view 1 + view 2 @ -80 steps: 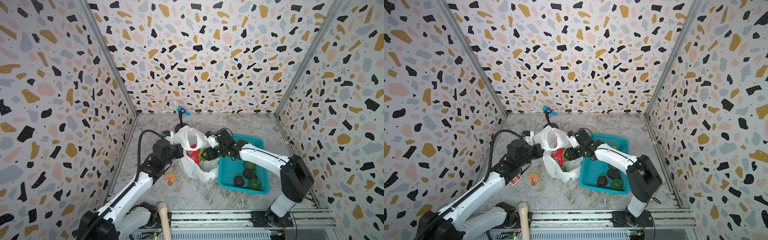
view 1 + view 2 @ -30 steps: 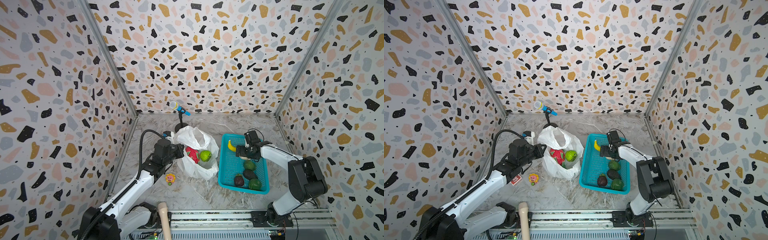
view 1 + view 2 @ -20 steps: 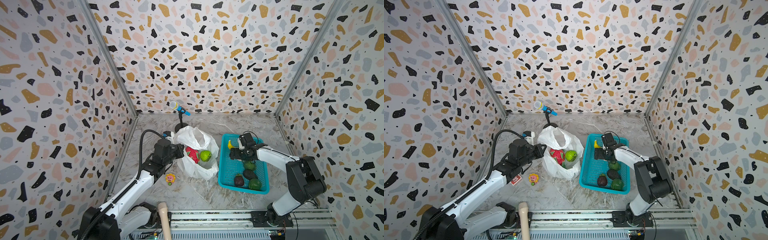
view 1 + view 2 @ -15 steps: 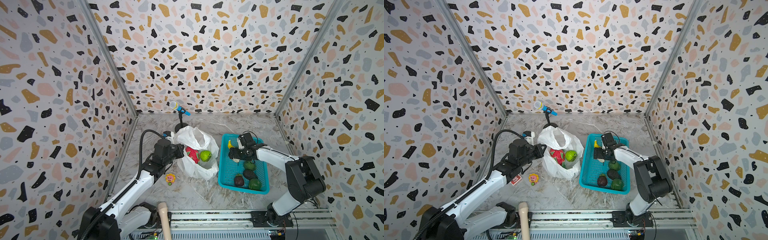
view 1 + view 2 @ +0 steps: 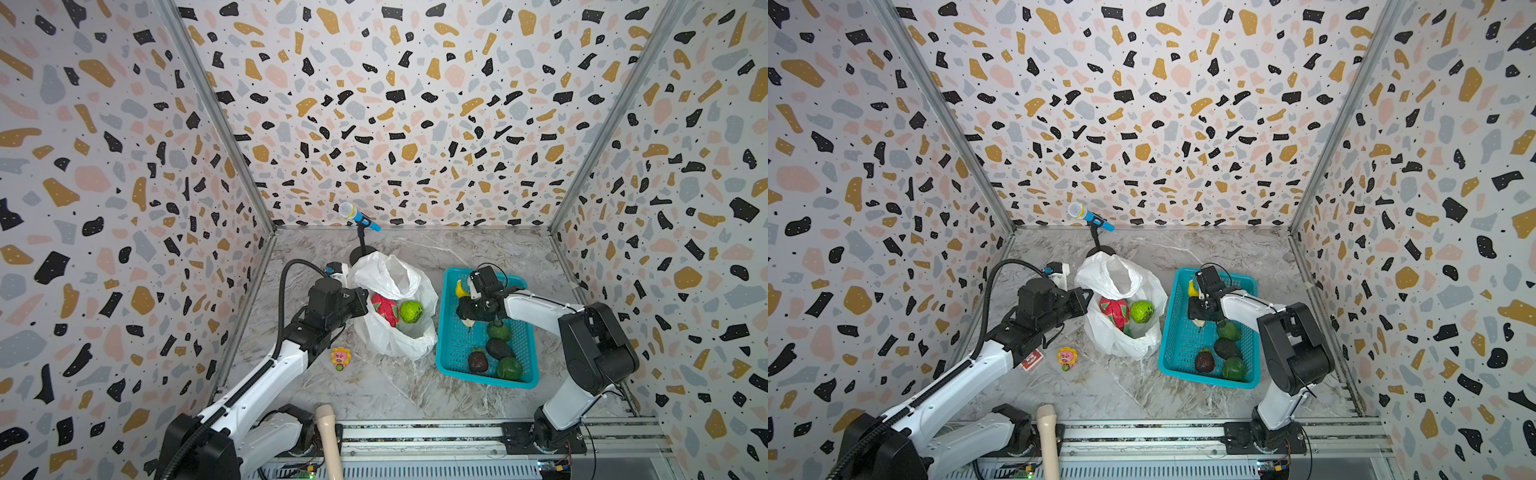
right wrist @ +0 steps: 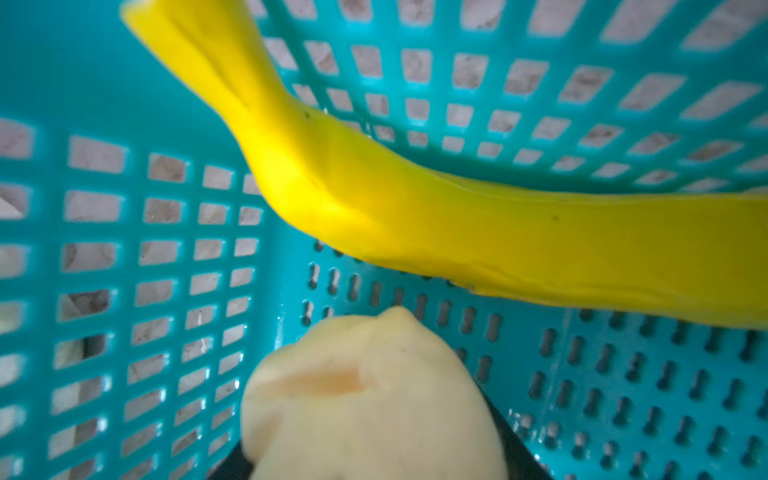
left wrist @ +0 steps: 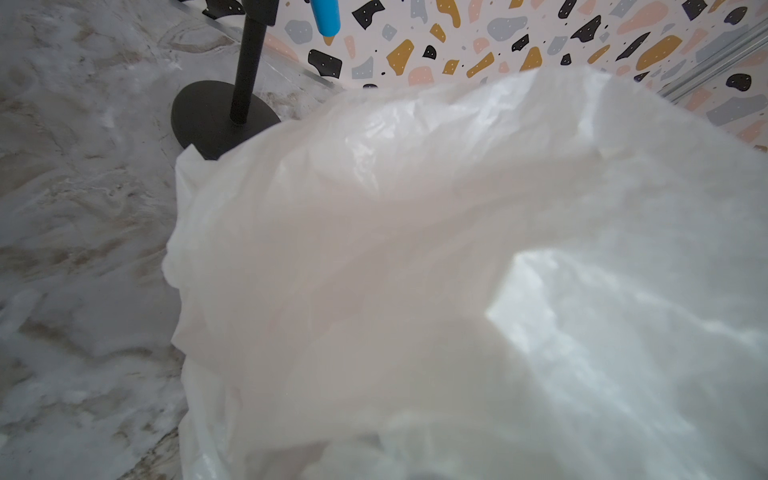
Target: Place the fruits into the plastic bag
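Note:
The white plastic bag (image 5: 390,274) stands open mid-table, with a red-pink dragon fruit (image 5: 384,308) and a bumpy green fruit (image 5: 411,311) inside. My left gripper (image 5: 361,297) is shut on the bag's left rim; the left wrist view shows mostly bag film (image 7: 457,249). In the teal basket (image 5: 441,324) lie a banana (image 6: 415,199), a green fruit (image 5: 498,330), a dark green one (image 5: 498,349), a dark brown one (image 5: 478,362) and another green one (image 5: 510,369). My right gripper (image 5: 471,313) is low in the basket's far left part, its jaws against a pale yellow fruit (image 6: 365,395).
A sunflower-face toy (image 5: 340,358) and a red card (image 5: 1032,359) lie left of the bag. A blue microphone (image 5: 358,216) on a black stand (image 7: 220,116) rises just behind the bag. A beige handle (image 5: 328,436) sticks up at the front rail. Patterned walls enclose three sides.
My right gripper left the bag, where the bumpy green fruit now lies, crossed to the basket's far end, shifted left and closed its jaws round the pale fruit. The left arm has not moved.

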Controlling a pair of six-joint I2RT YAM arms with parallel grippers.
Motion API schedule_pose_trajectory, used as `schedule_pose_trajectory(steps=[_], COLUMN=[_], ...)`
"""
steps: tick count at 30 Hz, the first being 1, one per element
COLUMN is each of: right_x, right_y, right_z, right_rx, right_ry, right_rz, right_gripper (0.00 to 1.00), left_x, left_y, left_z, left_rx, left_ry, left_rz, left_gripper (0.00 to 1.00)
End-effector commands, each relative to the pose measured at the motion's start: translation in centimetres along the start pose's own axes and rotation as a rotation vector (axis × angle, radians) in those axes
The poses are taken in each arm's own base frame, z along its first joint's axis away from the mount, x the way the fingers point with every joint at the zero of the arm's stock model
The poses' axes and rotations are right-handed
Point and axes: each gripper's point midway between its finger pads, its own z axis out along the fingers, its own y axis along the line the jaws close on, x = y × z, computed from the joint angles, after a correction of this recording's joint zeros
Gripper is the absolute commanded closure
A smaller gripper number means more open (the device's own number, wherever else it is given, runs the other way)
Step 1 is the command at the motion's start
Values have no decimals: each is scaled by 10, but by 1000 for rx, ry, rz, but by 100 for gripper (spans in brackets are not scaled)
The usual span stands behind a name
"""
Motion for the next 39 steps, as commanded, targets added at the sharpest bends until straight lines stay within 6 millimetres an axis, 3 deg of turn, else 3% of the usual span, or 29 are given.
schedule_pose_trajectory(steps=[1, 5, 10, 13, 16, 20, 26, 28, 30, 34, 39], right_x=[-21, -28, -16, -4, 1, -1, -27, -37, -44, -53, -45], right_y=[15, 41, 107, 143, 171, 208, 264, 288, 306, 311, 283], right_z=[-35, -71, -123, -137, -132, -109, -68, -68, -73, -87, -99], right_rx=[-42, -129, -393, -526, -567, -615, -710, -759, -796, -799, -735], right_ry=[-108, -194, -289, -271, -242, -185, -112, -108, -114, -159, -188], right_rz=[-15, -74, -241, -325, -375, -402, -383, -396, -418, -424, -412], right_gripper=[55, 60, 59, 58, 57, 57, 56, 48, 24, 5, 3], left_x=[-10, -9, -9, -9, -9, -10, -8, -8, -9, -9, -8], left_y=[-4, -4, -6, -7, -8, -10, -9, -7, -6, -6, -5], left_z=[-3, -2, -2, -2, -2, -3, -1, -2, -3, -3, -2], left_rx=[11, 13, 24, 30, 30, 32, 23, 15, 8, 5, 1], left_ry=[-35, -33, -32, -32, -30, -34, -23, -23, -27, -29, -27], left_rz=[-4, -4, -2, -1, -3, 7, 9, 10, 14, 15, 12], left_gripper=[100, 100, 100, 100, 100, 100, 100, 100, 100, 100, 100])
